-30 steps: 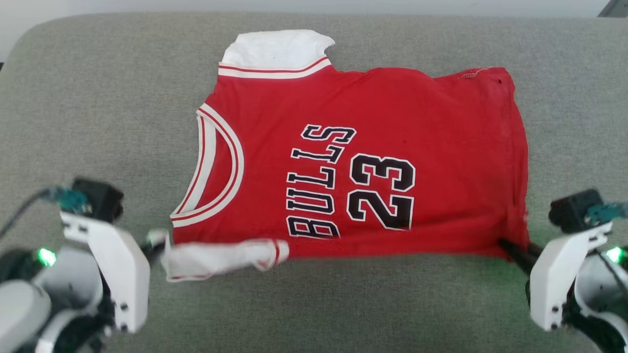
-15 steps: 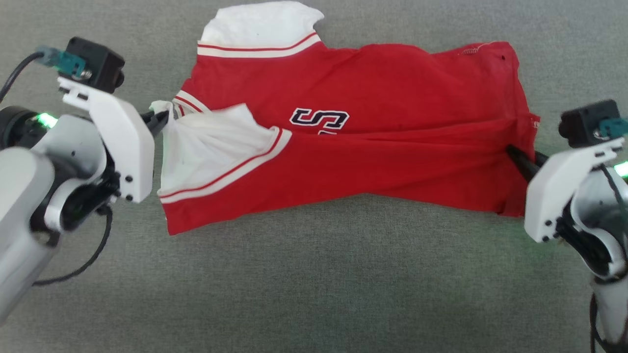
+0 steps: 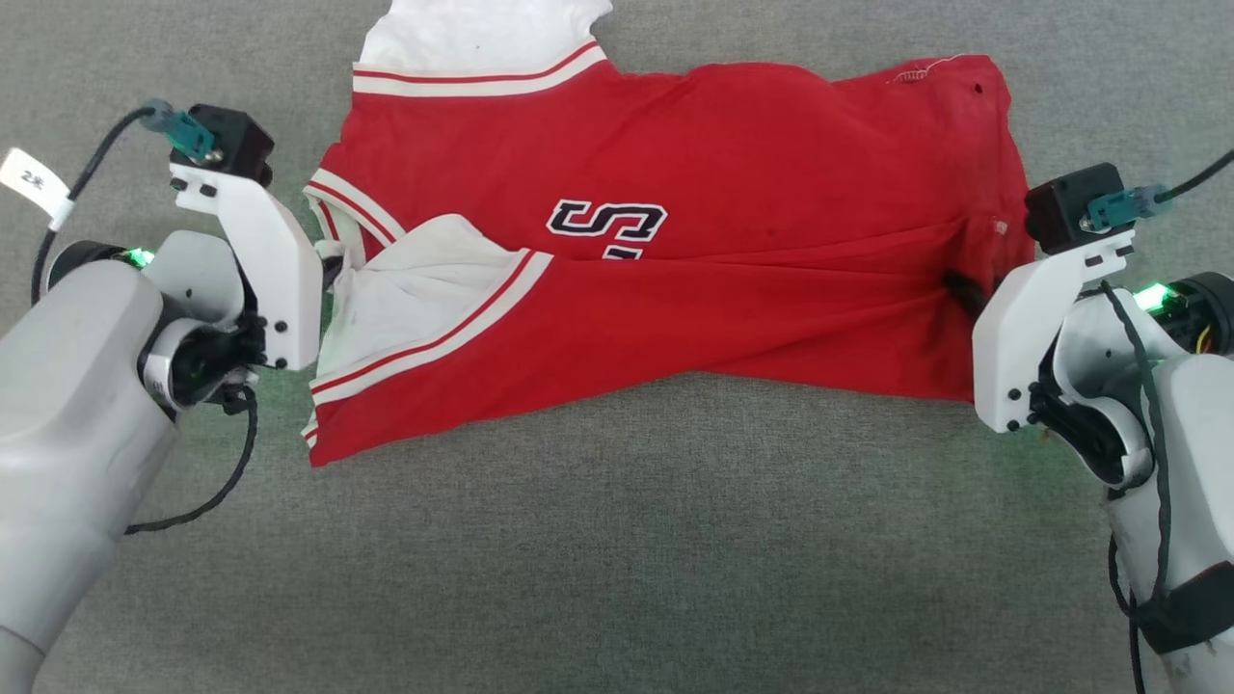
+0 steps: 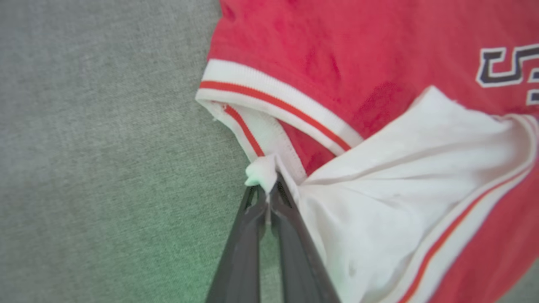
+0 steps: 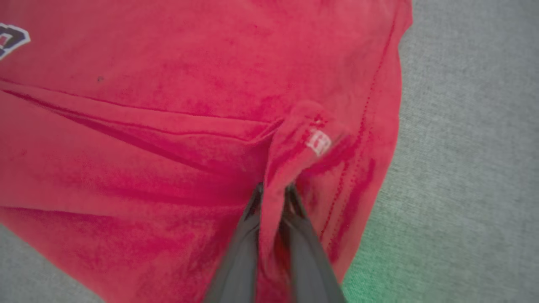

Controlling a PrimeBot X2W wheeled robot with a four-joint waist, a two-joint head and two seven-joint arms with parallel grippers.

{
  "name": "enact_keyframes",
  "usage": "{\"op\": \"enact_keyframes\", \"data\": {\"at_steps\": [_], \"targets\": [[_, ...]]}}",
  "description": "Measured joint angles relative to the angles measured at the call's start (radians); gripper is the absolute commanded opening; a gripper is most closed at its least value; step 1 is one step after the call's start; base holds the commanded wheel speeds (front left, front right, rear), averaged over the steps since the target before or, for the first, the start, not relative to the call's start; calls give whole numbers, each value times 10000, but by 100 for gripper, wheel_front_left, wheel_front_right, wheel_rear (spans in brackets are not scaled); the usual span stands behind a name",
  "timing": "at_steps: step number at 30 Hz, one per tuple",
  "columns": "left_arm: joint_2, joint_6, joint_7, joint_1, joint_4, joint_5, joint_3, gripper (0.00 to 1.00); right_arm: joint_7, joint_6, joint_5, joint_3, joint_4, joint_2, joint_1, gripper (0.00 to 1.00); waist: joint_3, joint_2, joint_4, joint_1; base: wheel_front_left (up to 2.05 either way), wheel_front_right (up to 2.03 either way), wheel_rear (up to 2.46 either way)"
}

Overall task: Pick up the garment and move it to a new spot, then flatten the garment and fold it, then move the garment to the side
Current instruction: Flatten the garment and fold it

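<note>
The garment (image 3: 752, 154) is a red jersey with white sleeve ends, lying on the grey cloth surface. Its near half is drawn up over the far half, so only an "S" (image 3: 605, 220) of the black lettering shows. My left gripper (image 3: 333, 262) is shut on the white sleeve end at the garment's left side; the left wrist view shows my left gripper (image 4: 266, 191) pinching a nub of white cloth. My right gripper (image 3: 960, 287) is shut on a red fold at the right hem, and in the right wrist view the garment (image 5: 168, 63) bunches between my right gripper (image 5: 273, 195) fingers.
The grey cloth surface (image 3: 617, 559) stretches wide in front of the garment and to both sides. A white tag (image 3: 29, 178) hangs on the left arm's cable.
Both grippers have carried the garment's near edge away from me, folding it over the "BULLS 23" lettering. The head camera has also tilted down, shifting the whole picture.
</note>
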Motion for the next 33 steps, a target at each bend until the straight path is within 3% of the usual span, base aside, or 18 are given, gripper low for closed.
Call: {"op": "enact_keyframes", "data": {"at_steps": [1,2,7,14,25,31,33], "targets": [[-46,-54,6,-52,151,-105,19,54,61,0,17,52,-10,-10,-21,100,-18,0,-14,0,0,0,0],[-65,-71,27,-69,253,-153,56,98,65,0,63,65,-56,-17,-23,100,-38,0,-30,0,0,0,0],[265,-58,54,-87,188,-224,173,100,-339,0,169,-282,-777,-82,133,100,-155,0,-109,0,0,0,0],[1045,454,165,230,-1141,-318,366,100,-1172,-2,-61,-1110,-1923,127,848,100,-263,0,-213,0,0,0,0],[2798,2857,692,2668,-5334,-1185,769,100,-3210,-2,-936,-2527,-3457,1292,2374,100,-311,0,-543,0,0,0,0],[3568,4092,905,3658,-6792,-1647,945,100,-3308,-2,-1097,-2771,-3802,1728,2969,100,-233,0,-784,0,0,0,0],[3737,4309,953,3893,-7112,-1615,880,100,-3258,-2,-1085,-2803,-3893,1822,3132,100,-209,0,-841,0,0,0,0]]}}
